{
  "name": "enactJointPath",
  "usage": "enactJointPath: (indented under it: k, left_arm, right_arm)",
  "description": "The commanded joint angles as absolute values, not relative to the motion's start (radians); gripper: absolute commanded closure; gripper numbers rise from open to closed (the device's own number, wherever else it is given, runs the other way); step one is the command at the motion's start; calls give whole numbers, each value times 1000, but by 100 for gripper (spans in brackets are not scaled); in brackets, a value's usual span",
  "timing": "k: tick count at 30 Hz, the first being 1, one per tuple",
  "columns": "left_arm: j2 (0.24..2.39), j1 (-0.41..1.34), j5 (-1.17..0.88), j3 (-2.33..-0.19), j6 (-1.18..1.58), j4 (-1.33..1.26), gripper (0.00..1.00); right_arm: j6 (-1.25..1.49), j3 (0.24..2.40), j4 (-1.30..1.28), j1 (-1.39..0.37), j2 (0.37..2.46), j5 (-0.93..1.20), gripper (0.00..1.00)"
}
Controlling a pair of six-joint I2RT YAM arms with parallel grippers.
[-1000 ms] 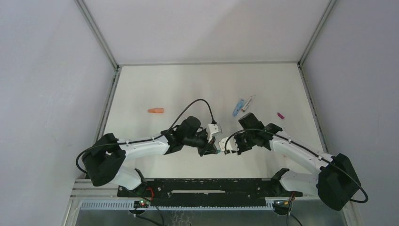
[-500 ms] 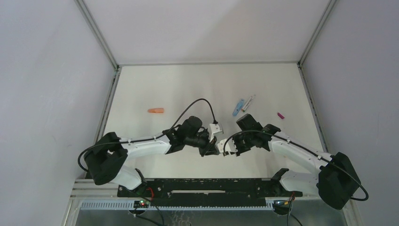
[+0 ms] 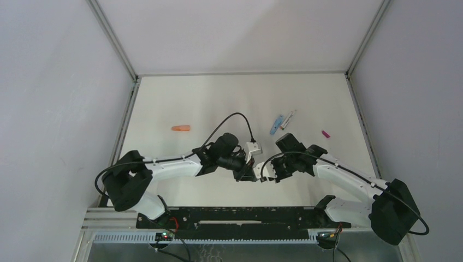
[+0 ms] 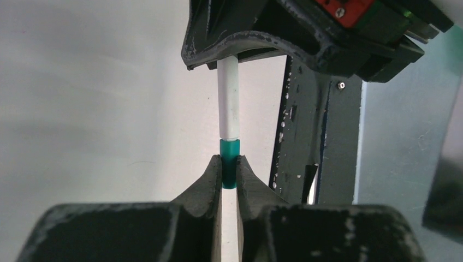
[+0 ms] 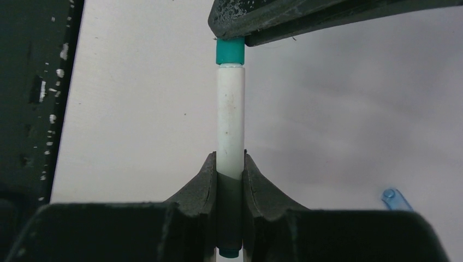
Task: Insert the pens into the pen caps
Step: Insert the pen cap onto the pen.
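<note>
My left gripper (image 4: 230,170) is shut on a teal pen cap (image 4: 230,158). My right gripper (image 5: 230,166) is shut on a white pen (image 5: 230,117) with a teal rear end. The pen's front end sits in the cap's mouth (image 5: 230,51), and pen and cap are in one line. In the top view the left gripper (image 3: 250,174) and right gripper (image 3: 266,173) face each other tip to tip above the table's near middle. The pen (image 4: 229,95) spans the short gap between them.
On the table lie a salmon-orange thing (image 3: 180,128) at the left, a light blue thing (image 3: 276,124) beside a silvery pen (image 3: 288,119) behind the right gripper, and a magenta cap (image 3: 326,133) at the right. The light blue thing's end shows in the right wrist view.
My left gripper has barely moved, and the gap between it and the right gripper is about the same. Both stay shut on their parts.
</note>
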State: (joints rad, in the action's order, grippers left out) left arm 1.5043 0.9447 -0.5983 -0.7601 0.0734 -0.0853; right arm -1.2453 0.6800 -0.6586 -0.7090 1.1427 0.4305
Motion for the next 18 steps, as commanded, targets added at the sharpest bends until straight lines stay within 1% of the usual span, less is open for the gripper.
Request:
enactJointPath:
  k: [1,5,10,13,18]
  left_arm:
    - [1494,935,-594,-855,145,-158,93]
    - [1461,927,-586,-881,182,-142,83]
    - [1419,921,-575,-924,208,-95,78]
    - [1374,911,-557,-927,227,-91,73]
    - [1268,901,-509,-928,251,-91,56]
  right_arm:
    - [-1213,712,-651,-657,1077,657,100]
    - [-1205,724,-676,-599,1046,729,100]
    - [-1207,735,-701,-556,1026,778,100]
    - [-1206,743,-715,-526,1012,809,100]
    - [-1207,759,-750,-478,993,879,100]
